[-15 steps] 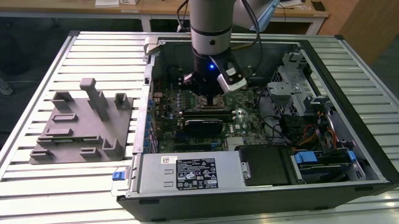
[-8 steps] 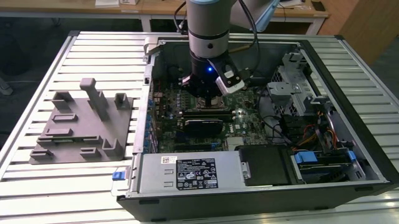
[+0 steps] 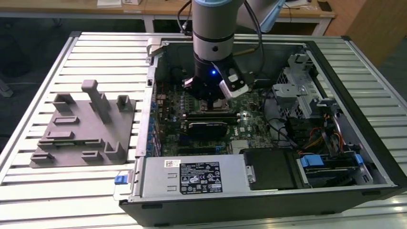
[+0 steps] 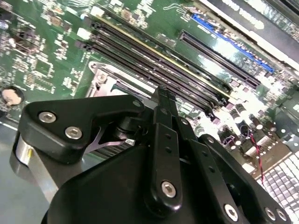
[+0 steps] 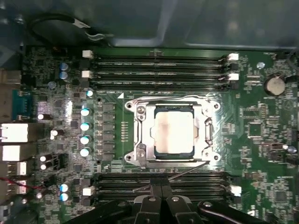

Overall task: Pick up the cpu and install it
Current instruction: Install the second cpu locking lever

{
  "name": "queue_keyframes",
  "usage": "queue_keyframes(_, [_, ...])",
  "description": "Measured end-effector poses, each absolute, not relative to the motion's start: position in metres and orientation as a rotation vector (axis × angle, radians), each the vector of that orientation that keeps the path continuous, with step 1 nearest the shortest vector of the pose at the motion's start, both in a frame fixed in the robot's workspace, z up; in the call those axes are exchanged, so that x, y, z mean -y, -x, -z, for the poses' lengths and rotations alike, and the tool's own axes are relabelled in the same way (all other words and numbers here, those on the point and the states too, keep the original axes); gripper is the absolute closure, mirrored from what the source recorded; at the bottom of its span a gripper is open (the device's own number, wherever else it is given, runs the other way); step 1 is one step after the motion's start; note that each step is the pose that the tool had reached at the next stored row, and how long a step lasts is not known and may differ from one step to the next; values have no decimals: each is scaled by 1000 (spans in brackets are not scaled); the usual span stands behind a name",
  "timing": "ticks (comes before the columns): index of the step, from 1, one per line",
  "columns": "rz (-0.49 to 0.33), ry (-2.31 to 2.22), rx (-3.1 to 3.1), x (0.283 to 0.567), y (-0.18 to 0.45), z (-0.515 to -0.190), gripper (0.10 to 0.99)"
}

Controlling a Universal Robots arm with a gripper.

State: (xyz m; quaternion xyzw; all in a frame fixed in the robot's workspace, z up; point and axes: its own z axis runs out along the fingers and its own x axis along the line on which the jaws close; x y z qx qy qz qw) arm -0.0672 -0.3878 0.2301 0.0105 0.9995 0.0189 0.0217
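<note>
My gripper (image 5: 161, 198) hangs inside the open computer case (image 3: 356, 71), over the green motherboard (image 5: 261, 135), and my two fingers (image 4: 164, 119) are pressed together with nothing between them, their tips meeting in a thin dark seam in both wrist views. The cpu (image 5: 174, 131) is not in my hold: it lies flat in the metal-framed socket (image 5: 140, 135), its pale silvery top facing up and a dark border showing all round it inside the frame. Taking the socket as my mark, I am just beside it, over the bank of dark memory slots (image 5: 163, 182) that runs along one of its sides; a matching bank runs along the opposite side. In the exterior view the grey moulded tray (image 3: 83, 129) sits on the slatted table (image 3: 38, 191), outside the case and well apart from the socket, with no chip on it that I can make out.

I judge the cpu to be light, stiff and slick on its metal lid, and fragile on the underside where its contacts meet the socket. The place to take it would be by two opposite edges, kept level, never by the flat top, and never dragged sideways across the socket, since the fine contacts beneath would bend easily
</note>
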Motion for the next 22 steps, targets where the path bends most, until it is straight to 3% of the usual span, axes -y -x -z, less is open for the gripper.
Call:
queue_keyframes(15, [-96, -35, -3149, 395, 67, -225, 980])
queue_keyframes(22, [-192, -34, -3145, 399, 67, -221, 980])
